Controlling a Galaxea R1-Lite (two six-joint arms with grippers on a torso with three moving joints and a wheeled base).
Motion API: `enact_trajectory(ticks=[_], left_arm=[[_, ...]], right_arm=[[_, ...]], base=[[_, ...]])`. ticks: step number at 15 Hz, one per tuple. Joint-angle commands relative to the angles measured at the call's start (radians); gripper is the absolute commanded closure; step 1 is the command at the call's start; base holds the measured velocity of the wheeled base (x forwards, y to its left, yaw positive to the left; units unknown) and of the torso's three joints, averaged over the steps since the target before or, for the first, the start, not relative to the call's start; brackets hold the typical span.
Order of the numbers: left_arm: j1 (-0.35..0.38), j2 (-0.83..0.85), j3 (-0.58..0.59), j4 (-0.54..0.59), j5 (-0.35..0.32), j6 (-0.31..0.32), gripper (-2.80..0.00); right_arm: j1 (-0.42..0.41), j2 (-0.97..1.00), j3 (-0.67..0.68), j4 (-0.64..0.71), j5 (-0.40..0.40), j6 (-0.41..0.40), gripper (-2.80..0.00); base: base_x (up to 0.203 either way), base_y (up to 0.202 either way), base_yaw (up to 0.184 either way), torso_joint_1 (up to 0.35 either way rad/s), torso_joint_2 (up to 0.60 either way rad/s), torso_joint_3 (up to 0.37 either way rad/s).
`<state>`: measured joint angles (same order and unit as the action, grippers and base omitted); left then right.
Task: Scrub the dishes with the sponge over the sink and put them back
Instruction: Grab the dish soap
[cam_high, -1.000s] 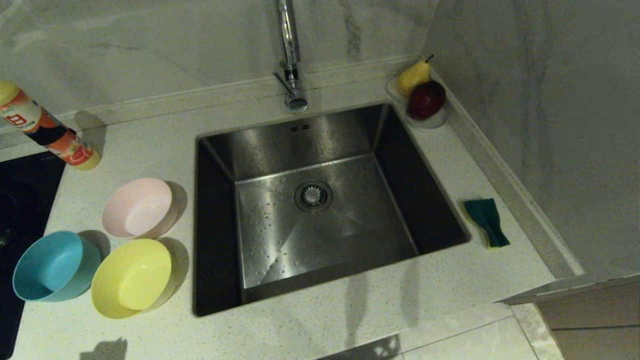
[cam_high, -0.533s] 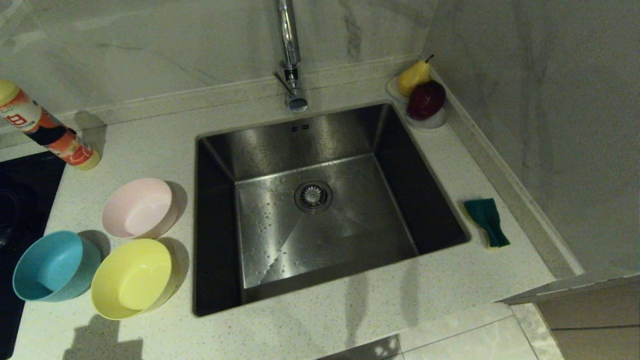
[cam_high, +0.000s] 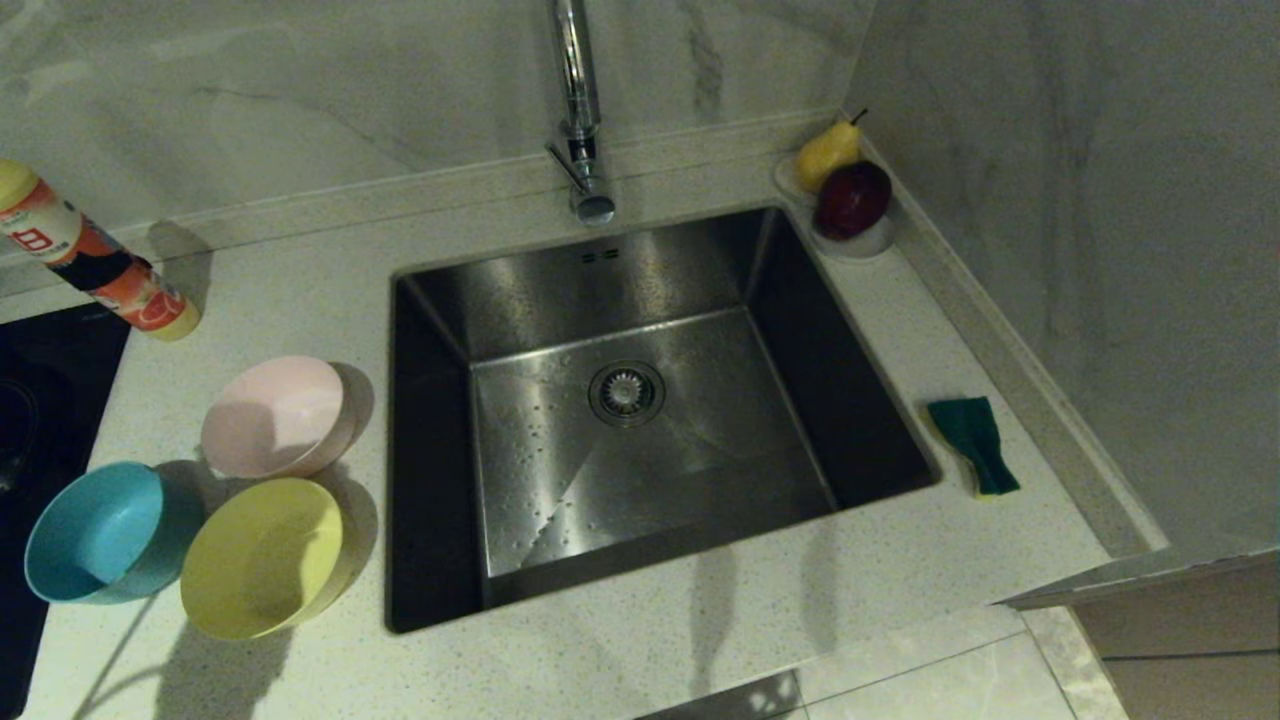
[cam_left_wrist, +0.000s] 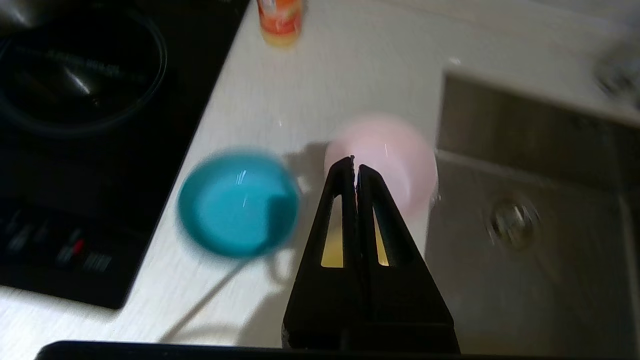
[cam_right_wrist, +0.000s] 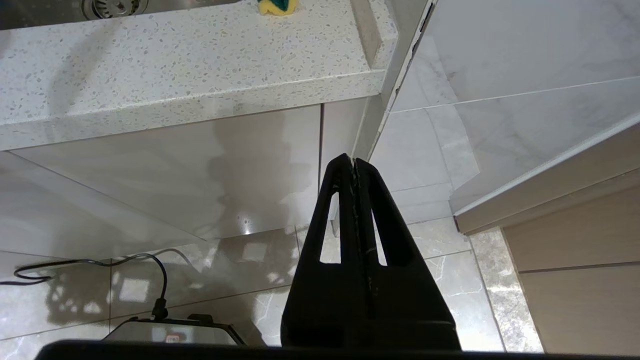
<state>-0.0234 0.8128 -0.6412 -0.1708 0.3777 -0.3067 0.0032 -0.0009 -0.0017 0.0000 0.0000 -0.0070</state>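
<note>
Three bowls stand on the counter left of the sink (cam_high: 640, 300): a pale pink bowl (cam_high: 275, 415), a yellow bowl (cam_high: 260, 555) and a light blue bowl (cam_high: 95, 530). The green sponge (cam_high: 975, 440) lies on the counter right of the sink. In the left wrist view my left gripper (cam_left_wrist: 355, 162) hangs shut and empty above the bowls, its tips over the pink bowl (cam_left_wrist: 395, 155), with the blue bowl (cam_left_wrist: 235, 200) beside it and the yellow bowl (cam_left_wrist: 332, 247) under the fingers. My right gripper (cam_right_wrist: 354, 161) is shut and empty, parked beyond the counter edge. Neither gripper shows in the head view.
An orange bottle (cam_high: 90, 260) stands at the back left beside a black cooktop (cam_high: 40, 400). A white dish with a pear (cam_high: 828, 152) and a red apple (cam_high: 852, 198) sits in the back right corner. The chrome tap (cam_high: 580, 110) rises behind the sink. A wall borders the counter on the right.
A shadow has spread over the pink and yellow bowls and the counter in front of them. The bowls, the sponge and the rest have stayed in place.
</note>
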Motion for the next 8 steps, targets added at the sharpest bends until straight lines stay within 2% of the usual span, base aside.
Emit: enact_trajectory(ticks=[1, 4, 8], left_arm=[[0.002, 0.322, -0.095, -0.107, 0.053, -0.01, 0.0], [0.036, 0.554, -0.183, -0.258, 0.095, -0.013, 0.0], [0.117, 0.779, -0.293, -0.441, 0.111, -0.01, 0.0]], right_arm=[[0.0, 0.001, 0.0, 0.0, 0.0, -0.001, 0.0], [0.001, -0.001, 0.0, 0.0, 0.0, -0.001, 0.0], [0.0, 0.001, 0.0, 0.0, 0.0, -0.001, 0.0]], base=[[0.0, 0.0, 0.0, 0.0, 0.0, 0.0], [0.0, 0.0, 0.0, 0.0, 0.0, 0.0], [0.0, 0.0, 0.0, 0.0, 0.0, 0.0]])
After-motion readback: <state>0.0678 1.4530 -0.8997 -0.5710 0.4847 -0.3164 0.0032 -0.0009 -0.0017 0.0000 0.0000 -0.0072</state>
